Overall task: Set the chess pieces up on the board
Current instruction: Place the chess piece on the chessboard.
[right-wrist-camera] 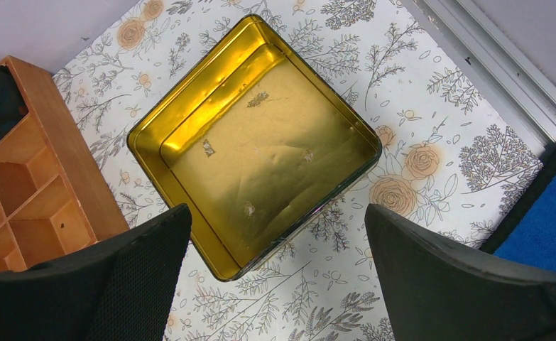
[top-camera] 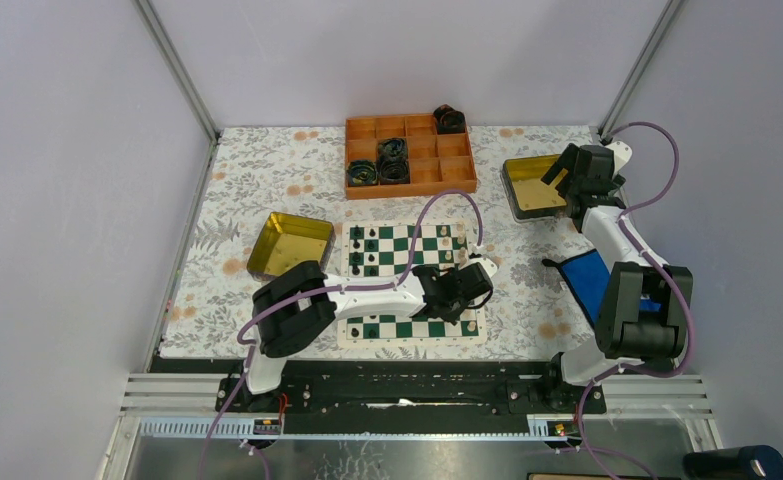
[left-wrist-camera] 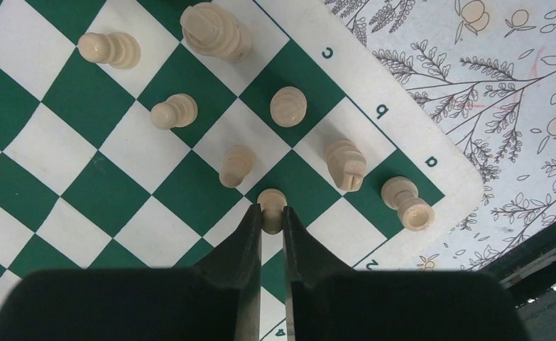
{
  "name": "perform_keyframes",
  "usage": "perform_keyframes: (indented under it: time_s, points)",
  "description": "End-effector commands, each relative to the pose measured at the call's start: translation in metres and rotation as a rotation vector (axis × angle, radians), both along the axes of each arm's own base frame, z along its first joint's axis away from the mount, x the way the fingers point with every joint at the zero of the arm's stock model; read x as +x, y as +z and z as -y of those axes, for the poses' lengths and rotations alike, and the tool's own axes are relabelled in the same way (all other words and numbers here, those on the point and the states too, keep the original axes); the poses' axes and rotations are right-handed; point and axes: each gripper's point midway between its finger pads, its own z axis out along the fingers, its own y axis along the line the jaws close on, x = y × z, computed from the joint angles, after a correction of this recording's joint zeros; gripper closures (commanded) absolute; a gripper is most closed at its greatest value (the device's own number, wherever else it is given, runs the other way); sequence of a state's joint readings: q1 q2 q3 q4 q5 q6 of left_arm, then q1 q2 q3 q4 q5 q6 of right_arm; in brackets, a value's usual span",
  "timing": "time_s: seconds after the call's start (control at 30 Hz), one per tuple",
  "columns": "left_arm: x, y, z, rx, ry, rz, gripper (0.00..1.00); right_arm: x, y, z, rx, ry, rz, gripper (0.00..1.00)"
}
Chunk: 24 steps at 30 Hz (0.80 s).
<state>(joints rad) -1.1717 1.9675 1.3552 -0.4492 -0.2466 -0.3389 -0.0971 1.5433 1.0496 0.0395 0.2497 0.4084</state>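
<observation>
On the board point(left-wrist-camera: 356, 84), right side: left gripper point(left-wrist-camera: 271, 220) is pinched nearly closed on a white pawn point(left-wrist-camera: 271, 201) in the second row, near the knight point(left-wrist-camera: 346, 165) and rook point(left-wrist-camera: 406, 202). Pawn looks upright, long axis vertical, head up. Likely light, hard, slick and tippy, so grip below the head. Right gripper point(right-wrist-camera: 276, 217) gapes wide, empty, over the tin point(right-wrist-camera: 275, 163).

We find the board point(top-camera: 397, 250) at the middle of the table point(top-camera: 267, 170). The tray point(top-camera: 410, 190) lies behind it, with rolls point(top-camera: 392, 160) in several compartments. One tin point(top-camera: 287, 245) sits just left of the board; a second tin point(right-wrist-camera: 260, 149) lies far right, below the right gripper point(right-wrist-camera: 276, 217). Chess pieces point(left-wrist-camera: 289, 106) stand by a right-hand corner of the board, and a pawn point(left-wrist-camera: 271, 202) there sits between the left gripper's point(left-wrist-camera: 272, 211) fingers.
</observation>
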Motion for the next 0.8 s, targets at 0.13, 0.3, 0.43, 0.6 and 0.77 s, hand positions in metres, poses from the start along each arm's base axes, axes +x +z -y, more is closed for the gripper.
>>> perform_keyframes:
  time_s: [0.13, 0.3, 0.43, 0.6, 0.77]
  points:
    - [-0.003, 0.013, 0.014, -0.056, -0.004, 0.004, 0.87, 0.009, 0.03, 0.0, -0.009, -0.005, 0.094, 0.0]
    - [-0.008, 0.015, 0.02, -0.069, -0.025, -0.01, 0.88, 0.01, 0.029, 0.0, -0.009, -0.005, 0.093, 0.0]
    - [-0.011, 0.015, 0.024, -0.076, -0.037, -0.014, 0.88, 0.01, 0.028, 0.0, -0.009, -0.005, 0.092, 0.0]
    - [-0.011, 0.013, 0.024, -0.07, -0.038, -0.011, 0.88, 0.01, 0.029, 0.0, -0.007, -0.004, 0.094, 0.0]
    - [-0.009, 0.009, 0.023, -0.061, -0.034, -0.006, 0.87, 0.009, 0.029, 0.0, -0.008, -0.004, 0.094, 0.0]
